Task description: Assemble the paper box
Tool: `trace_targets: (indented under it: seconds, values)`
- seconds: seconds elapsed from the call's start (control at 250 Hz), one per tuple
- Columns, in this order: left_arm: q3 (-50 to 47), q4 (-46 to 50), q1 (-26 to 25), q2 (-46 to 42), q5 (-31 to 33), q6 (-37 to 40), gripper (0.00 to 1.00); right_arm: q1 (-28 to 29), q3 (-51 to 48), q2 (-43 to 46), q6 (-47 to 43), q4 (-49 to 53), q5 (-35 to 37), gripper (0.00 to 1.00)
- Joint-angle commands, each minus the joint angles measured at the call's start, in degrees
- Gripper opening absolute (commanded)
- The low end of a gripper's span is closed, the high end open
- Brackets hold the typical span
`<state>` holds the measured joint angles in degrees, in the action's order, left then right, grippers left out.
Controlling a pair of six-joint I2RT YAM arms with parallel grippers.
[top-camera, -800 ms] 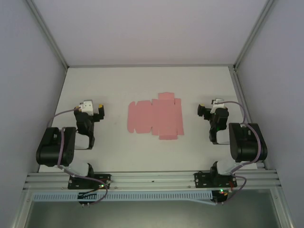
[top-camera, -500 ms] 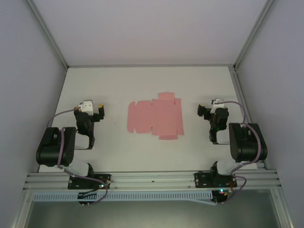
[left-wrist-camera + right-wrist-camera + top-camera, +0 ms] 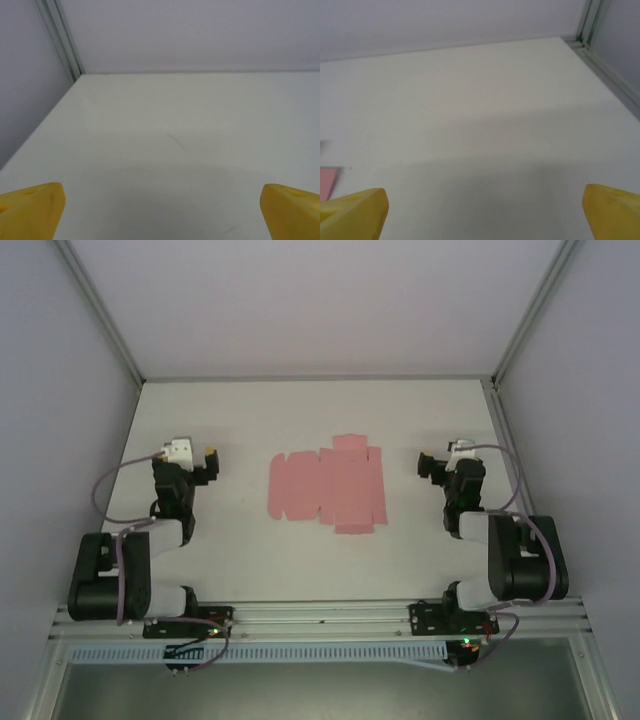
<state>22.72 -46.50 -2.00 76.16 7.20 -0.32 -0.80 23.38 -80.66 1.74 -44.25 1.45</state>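
left hand (image 3: pixel 197 456) spread, right hand (image 3: pixel 440 460) spread, flat paper box (image 3: pixel 328 490) between them, touching neither, bare table (image 3: pixel 250 420) round its edges

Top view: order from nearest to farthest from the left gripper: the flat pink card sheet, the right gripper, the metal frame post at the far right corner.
1. Flat pink die-cut card sheet, in the middle, just right of the left gripper.
2. Right gripper, beyond the sheet, right side.
3. Metal frame post, far right corner.
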Motion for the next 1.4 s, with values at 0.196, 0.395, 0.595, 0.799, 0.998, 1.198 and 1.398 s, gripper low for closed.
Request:
trace_targets:
  seconds: [0.196,0.395,0.595,0.799,0.998,1.198,1.398]
  values:
    - [8.82,24.66,-5.75,-8.22,-1.00,-7.48,1.00,3.28,11.47,9.24,3.63,27.72,0.99,1.00]
    - [12.74,32.27,-9.35,-10.48,-1.93,-8.47,1.00,8.15,14.58,12.02,5.67,34.44,4.20,1.00]
    - [13.52,32.58,-9.82,-10.46,-5.54,-13.66,1.00,8.99,12.58,14.33,10.77,31.18,-0.99,1.00]
    - [17.88,39.09,-16.63,-4.34,-12.08,-20.70,1.00,15.03,17.75,9.44,14.26,39.26,-4.24,0.96]
    - [21.22,44.41,-19.67,2.63,-14.55,-24.60,1.00,22.04,22.61,1.29,14.62,45.84,-2.94,0.91]
    - [22.81,46.72,-20.06,9.39,-18.52,-27.37,1.00,25.68,26.32,-7.94,16.93,49.17,-3.06,0.81]
    - [22.89,47.70,-20.29,12.67,-22.09,-27.02,1.00,26.98,28.71,-15.82,18.49,50.56,-3.95,0.67]
